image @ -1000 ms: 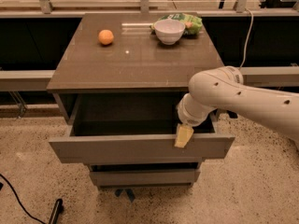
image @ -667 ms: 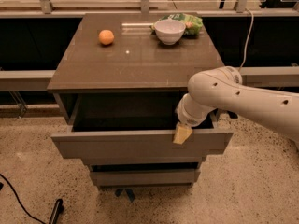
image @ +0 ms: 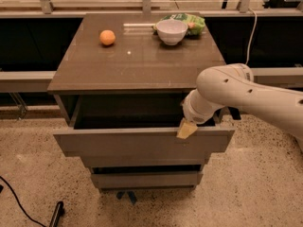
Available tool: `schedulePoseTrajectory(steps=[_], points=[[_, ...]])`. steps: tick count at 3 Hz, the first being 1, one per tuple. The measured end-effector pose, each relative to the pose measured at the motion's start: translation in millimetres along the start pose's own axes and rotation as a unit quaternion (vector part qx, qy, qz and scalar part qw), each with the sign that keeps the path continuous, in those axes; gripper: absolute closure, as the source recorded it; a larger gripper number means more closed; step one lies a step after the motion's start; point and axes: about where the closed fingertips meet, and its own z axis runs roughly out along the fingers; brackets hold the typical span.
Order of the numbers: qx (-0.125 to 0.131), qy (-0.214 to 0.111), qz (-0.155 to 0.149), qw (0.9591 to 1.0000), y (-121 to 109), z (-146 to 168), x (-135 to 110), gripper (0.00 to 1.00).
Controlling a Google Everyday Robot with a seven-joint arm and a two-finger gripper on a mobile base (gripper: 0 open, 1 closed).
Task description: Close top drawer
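The top drawer [image: 142, 143] stood pulled out below the worktop's [image: 137, 65] front edge. The gripper [image: 186, 129] rested at its front panel's top rim, toward the right corner (whether clenched or released could not be told). Pushing off-centre might skew the drawer and jam it.

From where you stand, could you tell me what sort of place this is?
Probably an office break area: a cabinet with its top drawer open, a bowl, orange and green bag on top. The gripper rests at the drawer's front edge.
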Motion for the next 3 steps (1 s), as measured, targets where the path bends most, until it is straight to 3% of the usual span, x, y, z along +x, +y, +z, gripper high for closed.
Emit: schedulePoseTrajectory(steps=[1,2,3], points=[[0.012,-0.020,-0.006,0.9997,0,-29,-3,0.15],[0.013,-0.041,-0.007,0.9990,16,-53,-4,0.19],[-0.005,-0.065,-0.010,0.9978,59,-82,-6,0.44]])
